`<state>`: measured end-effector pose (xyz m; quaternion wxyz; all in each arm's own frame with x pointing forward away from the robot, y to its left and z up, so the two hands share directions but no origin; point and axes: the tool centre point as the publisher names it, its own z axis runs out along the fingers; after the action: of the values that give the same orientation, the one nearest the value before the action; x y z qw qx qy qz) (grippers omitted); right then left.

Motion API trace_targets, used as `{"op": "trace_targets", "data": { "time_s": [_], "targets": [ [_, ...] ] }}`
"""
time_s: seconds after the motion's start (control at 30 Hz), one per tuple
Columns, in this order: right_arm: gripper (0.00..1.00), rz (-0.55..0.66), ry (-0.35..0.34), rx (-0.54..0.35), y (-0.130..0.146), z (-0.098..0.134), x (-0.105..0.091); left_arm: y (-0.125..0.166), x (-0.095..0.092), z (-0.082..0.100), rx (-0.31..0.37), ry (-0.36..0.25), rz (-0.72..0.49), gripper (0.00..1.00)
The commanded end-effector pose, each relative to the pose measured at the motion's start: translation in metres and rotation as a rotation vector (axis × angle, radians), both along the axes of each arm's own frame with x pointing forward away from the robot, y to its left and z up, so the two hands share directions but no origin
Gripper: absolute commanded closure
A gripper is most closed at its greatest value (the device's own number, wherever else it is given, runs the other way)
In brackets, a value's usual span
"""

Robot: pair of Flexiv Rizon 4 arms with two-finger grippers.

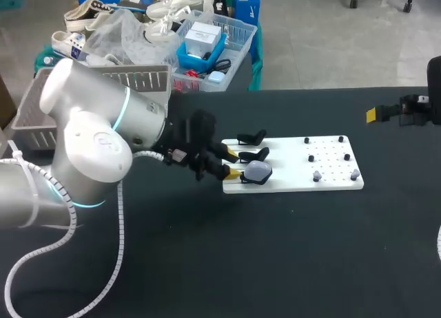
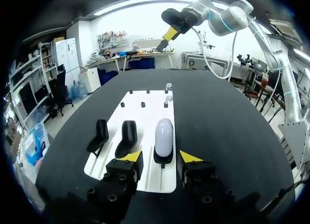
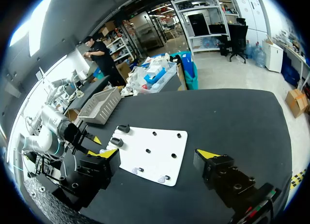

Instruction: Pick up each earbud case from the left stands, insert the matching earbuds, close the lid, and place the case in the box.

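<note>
A white board point(image 1: 293, 168) lies mid-table with three black stands at its left end. The nearest stand carries a pale grey earbud case point(image 1: 259, 170), lid shut; the other two stands point(image 1: 252, 137) are bare. My left gripper point(image 1: 233, 164) is low at the board's left edge. In the left wrist view the left gripper point(image 2: 161, 157) has closed on the nearest stand, its yellow tips on either side of the stand's foot, the case point(image 2: 163, 136) just ahead and untouched. Two small grey earbuds point(image 1: 317, 175) sit at the board's right end. My right gripper point(image 3: 159, 154) hangs wide open above the table's far right.
A grey mesh basket point(image 1: 41, 118) stands at the table's back left corner, beside my left arm. Small black pegs point(image 1: 311, 158) dot the right half of the board. Bare black tabletop point(image 1: 275, 249) spreads in front of the board.
</note>
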<state>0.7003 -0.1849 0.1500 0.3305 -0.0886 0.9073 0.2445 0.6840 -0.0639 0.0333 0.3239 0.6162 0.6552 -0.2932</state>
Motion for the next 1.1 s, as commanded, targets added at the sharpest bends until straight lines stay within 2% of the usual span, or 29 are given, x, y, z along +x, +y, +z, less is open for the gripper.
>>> {"op": "trace_targets", "data": {
  "time_s": [0.03, 0.67, 1.1],
  "targets": [
    [0.0, 0.002, 0.0, 0.001, 0.0, 0.0, 0.0, -0.004, 0.0, -0.002, -0.003, 0.001, 0.001, 0.53],
    [0.0, 0.002, 0.0, 0.001, 0.0, 0.0, 0.0, -0.02, 0.003, -0.01, -0.019, 0.025, -0.004, 0.55],
    [0.0, 0.002, 0.0, 0.001, 0.0, 0.0, 0.0, -0.025, 0.004, -0.009, -0.034, 0.036, -0.001, 0.55]
  ]
}}
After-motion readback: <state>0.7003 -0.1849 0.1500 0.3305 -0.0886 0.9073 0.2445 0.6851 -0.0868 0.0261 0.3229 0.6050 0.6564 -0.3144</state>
